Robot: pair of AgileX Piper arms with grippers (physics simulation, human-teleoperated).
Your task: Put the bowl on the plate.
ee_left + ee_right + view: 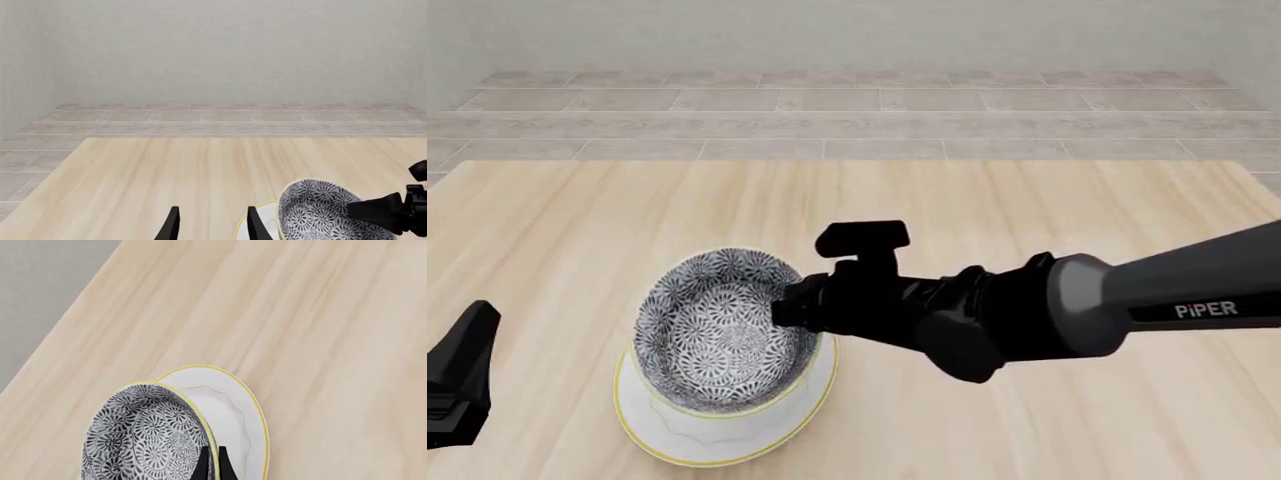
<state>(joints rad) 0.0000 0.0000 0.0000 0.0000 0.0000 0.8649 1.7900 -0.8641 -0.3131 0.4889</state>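
Over plate point(681, 440), right end effector point(212, 460) pinching bowl point(727, 335)

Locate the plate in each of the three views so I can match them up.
Front view: the plate lies low and left of centre, under the bowl.
Left wrist view: only a sliver of plate shows beside the bowl.
Right wrist view: the plate shows behind the bowl's rim.
Shared landmark: the patterned bowl.

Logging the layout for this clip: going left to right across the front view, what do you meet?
Left pincer at the edge → plate with the bowl on it → right pincer shut on the bowl's rim → right arm.
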